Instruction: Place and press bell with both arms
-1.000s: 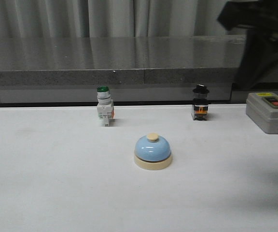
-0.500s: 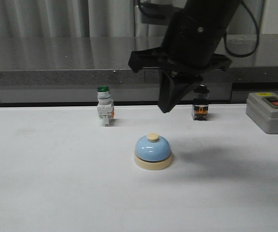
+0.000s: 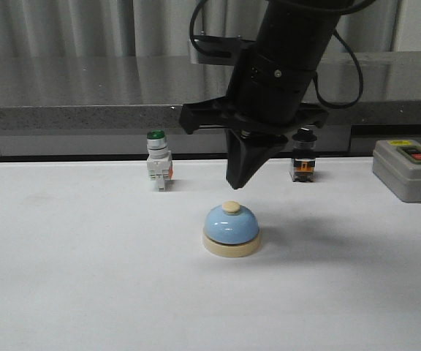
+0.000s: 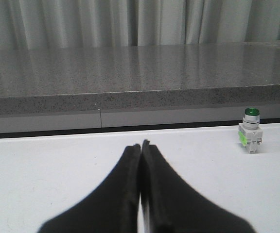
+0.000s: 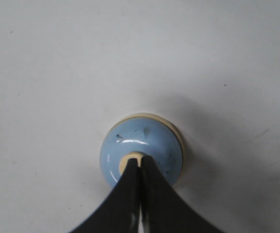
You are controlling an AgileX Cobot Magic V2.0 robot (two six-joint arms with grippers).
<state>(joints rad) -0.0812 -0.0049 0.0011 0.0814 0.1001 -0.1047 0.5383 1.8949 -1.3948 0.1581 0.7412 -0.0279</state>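
The bell (image 3: pixel 231 230) sits upright on the white table (image 3: pixel 71 278), nearest the camera and roughly centred, its cream base flat on the surface and its cream push button (image 3: pixel 231 207) facing straight up. It looks like a small, rigid thing — a hard glossy dome over a wider round foot — so it should stand firm under a downward push but would likely skid if nudged from the side. The smooth dome offers a poor hold; for moving it, the base rim is probably the better place to pinch, and for ringing it, only the button matters.

Just above that button hangs the right gripper (image 3: pixel 236 183), fingers pressed together into a single point. In the right wrist view the closed tip (image 5: pixel 140 162) lines up over the button (image 5: pixel 129 160), with a small gap apparent in the front view — not yet touching, as far as I can judge.

The left gripper (image 4: pixel 141 148) shows only in its own wrist view, fingers likewise together, holding nothing, well above the table.

Farther back stand a green-capped switch (image 3: pixel 158 170), a black-capped switch (image 3: pixel 303 162) and a grey control box (image 3: pixel 408 170) at the right, before a grey stone ledge (image 3: pixel 86 95).
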